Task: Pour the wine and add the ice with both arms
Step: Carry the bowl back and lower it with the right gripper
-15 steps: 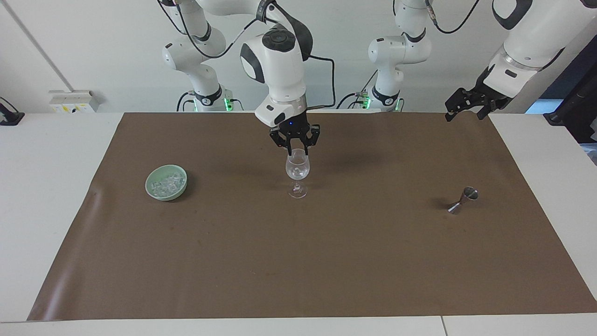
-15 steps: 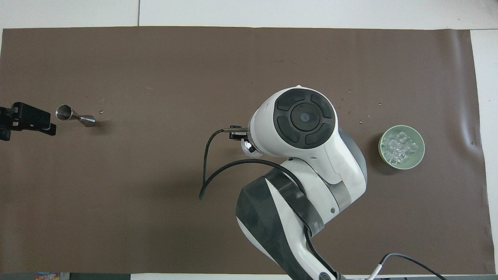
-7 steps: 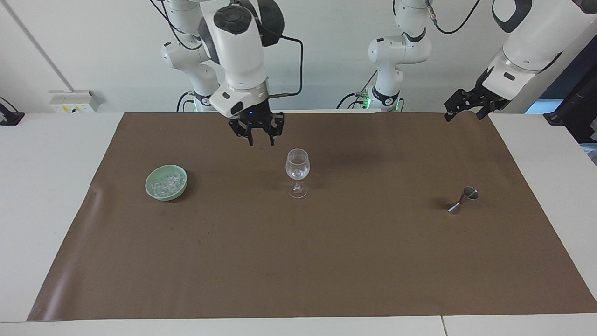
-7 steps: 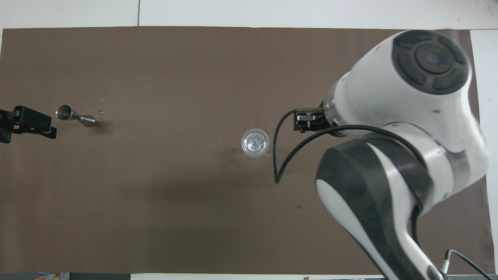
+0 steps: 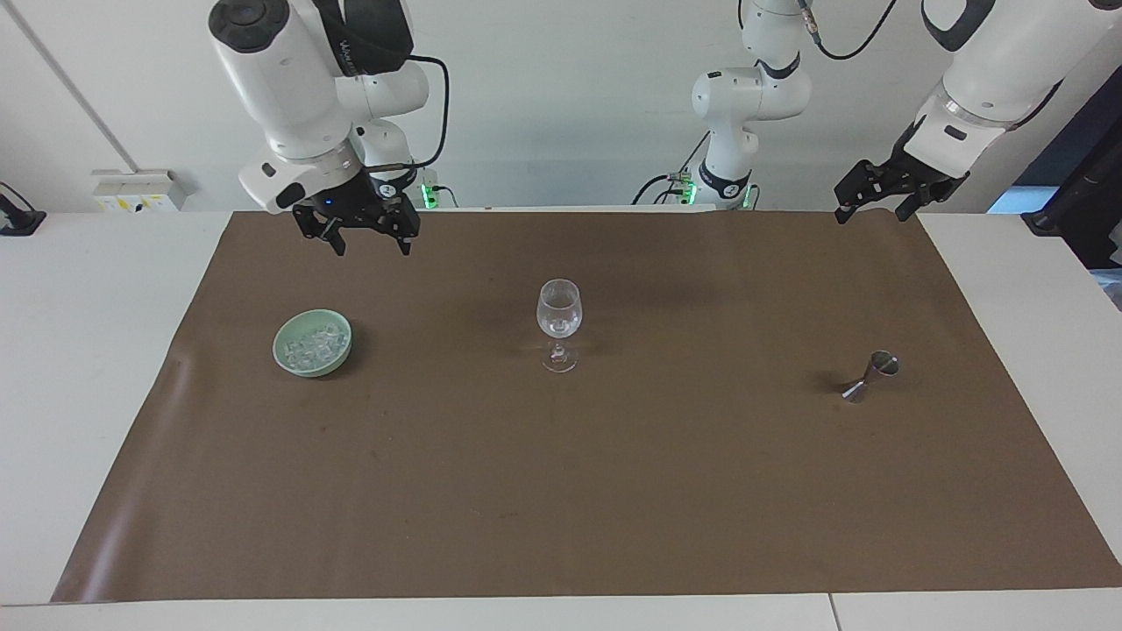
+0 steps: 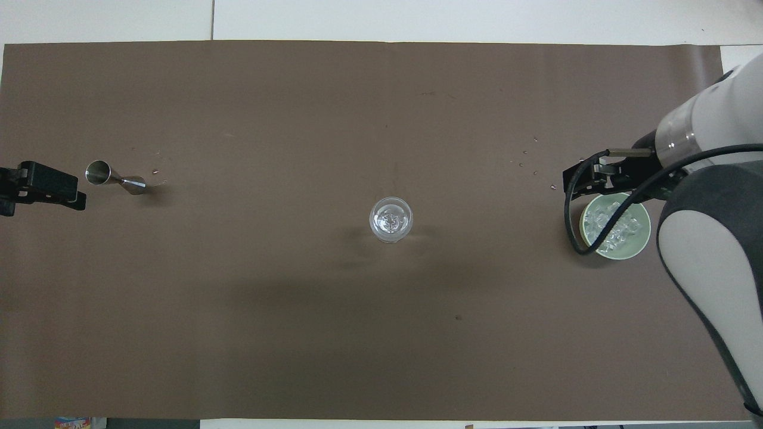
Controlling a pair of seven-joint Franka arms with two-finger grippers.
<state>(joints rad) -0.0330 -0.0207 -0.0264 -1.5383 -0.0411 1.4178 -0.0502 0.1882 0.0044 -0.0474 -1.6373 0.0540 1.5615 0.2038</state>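
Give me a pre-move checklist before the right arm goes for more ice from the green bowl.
1. Right gripper empty, jaws open: ok.
2. Right gripper over the small pale green bowl: ok in the overhead view; height above it cannot tell.
3. Clear ice cubes left in the bowl: ok, a heap remains.
4. Clear stemmed wine glass upright at mid-mat: ok.
5. Left gripper waiting over the mat's edge at its own end, holding nothing: ok.
6. Steel double-cone jigger standing upright on the brown mat, away from the right arm's path: ok.
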